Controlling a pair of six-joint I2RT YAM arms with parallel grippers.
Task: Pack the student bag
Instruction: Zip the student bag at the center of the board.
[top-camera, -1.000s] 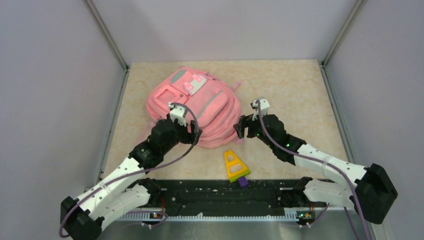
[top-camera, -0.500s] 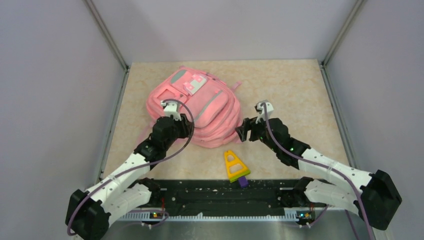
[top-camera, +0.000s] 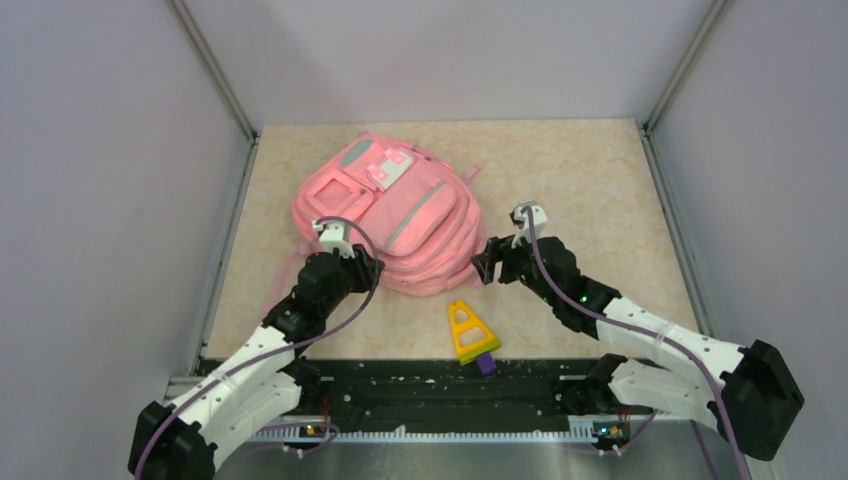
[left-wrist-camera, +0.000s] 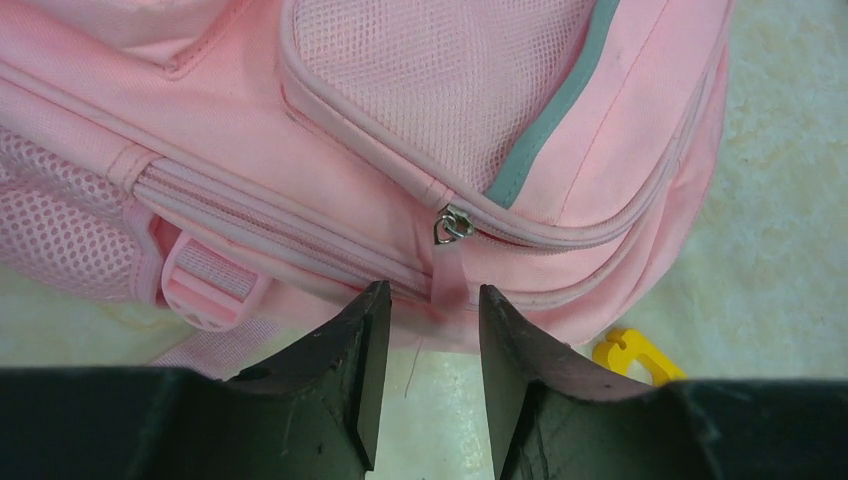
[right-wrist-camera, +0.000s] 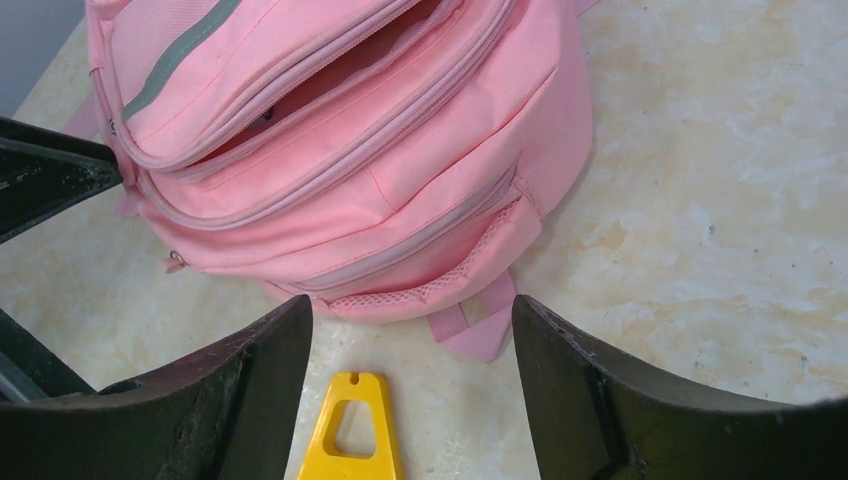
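Marbled tabletop (top-camera: 580, 170), grey walls (top-camera: 100, 150), pink student bag (top-camera: 400, 215)

a beige, marbled worktop (top-camera: 600, 180) seen from above, boxed in on three sides by plain pale grey walls: a left wall (top-camera: 100, 200), a back wall (top-camera: 450, 50) and a right wall (top-camera: 780, 150). thin grey metal posts (top-camera: 213, 70) rise at the two far corners. metal strips (top-camera: 226, 240) edge the worktop's left and right sides. a black rail (top-camera: 440, 385) crosses the near edge, with a dull metal ledge (top-camera: 450, 465) below it. the light is soft and even, casting faint shadows. up close, the worktop is cream with cloudy tan veining.
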